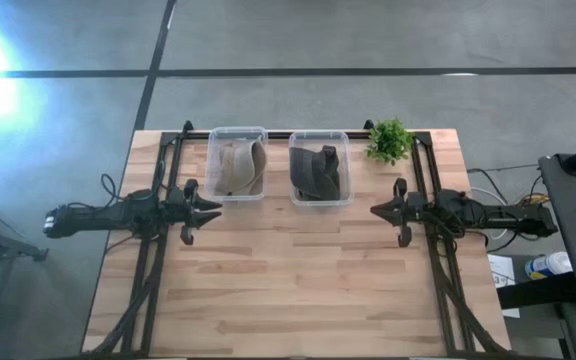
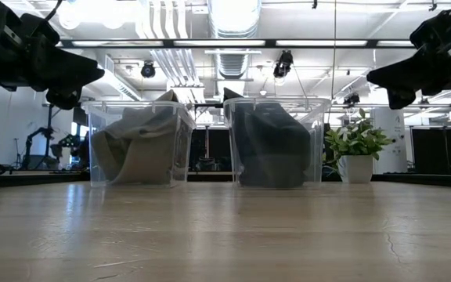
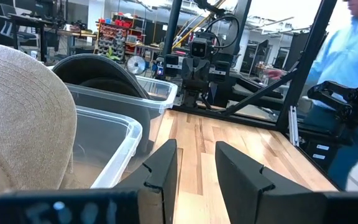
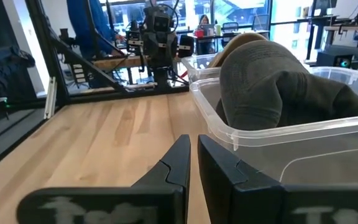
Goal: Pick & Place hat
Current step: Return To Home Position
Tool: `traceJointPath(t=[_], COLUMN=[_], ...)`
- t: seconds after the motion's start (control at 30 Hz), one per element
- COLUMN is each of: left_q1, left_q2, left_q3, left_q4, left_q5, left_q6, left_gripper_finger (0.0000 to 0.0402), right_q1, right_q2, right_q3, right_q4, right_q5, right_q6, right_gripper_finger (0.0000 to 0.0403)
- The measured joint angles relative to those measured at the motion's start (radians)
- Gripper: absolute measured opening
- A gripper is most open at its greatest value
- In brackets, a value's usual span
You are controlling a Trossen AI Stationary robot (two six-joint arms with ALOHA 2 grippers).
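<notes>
A tan hat (image 1: 236,168) (image 2: 135,149) (image 3: 17,124) sits in the left clear bin (image 1: 211,165). A dark grey hat (image 1: 318,172) (image 2: 272,145) (image 4: 272,87) fills the right clear bin (image 1: 346,170). Both bins stand side by side near the table's far edge. My left gripper (image 1: 215,210) (image 3: 194,168) hovers above the table just near of the left bin, open by a small gap and pointing right. My right gripper (image 1: 375,210) (image 4: 193,165) hovers to the right of the right bin, shut and pointing left. Neither gripper holds anything.
A small potted plant (image 1: 389,140) (image 2: 356,149) stands at the far right of the table, beside the right bin. Bare wooden tabletop (image 1: 298,270) spreads between the arms and toward the near edge. People in blue (image 3: 353,56) (image 4: 92,25) show in the room beyond the table.
</notes>
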Motion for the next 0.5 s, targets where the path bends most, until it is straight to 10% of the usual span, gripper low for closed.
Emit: traceJointPath(t=[0.5], left_q1=[0.000], left_q2=[0.000], left_q3=[0.002], left_q4=[0.001], left_q5=[0.000], left_q6=[0.000], left_gripper_finger=[0.0104], right_q1=[0.000], right_q2=[-0.002], right_q3=[0.000], right_q4=[0.000], right_q5=[0.000], right_q6=[0.015], right_gripper_finger=[0.0029])
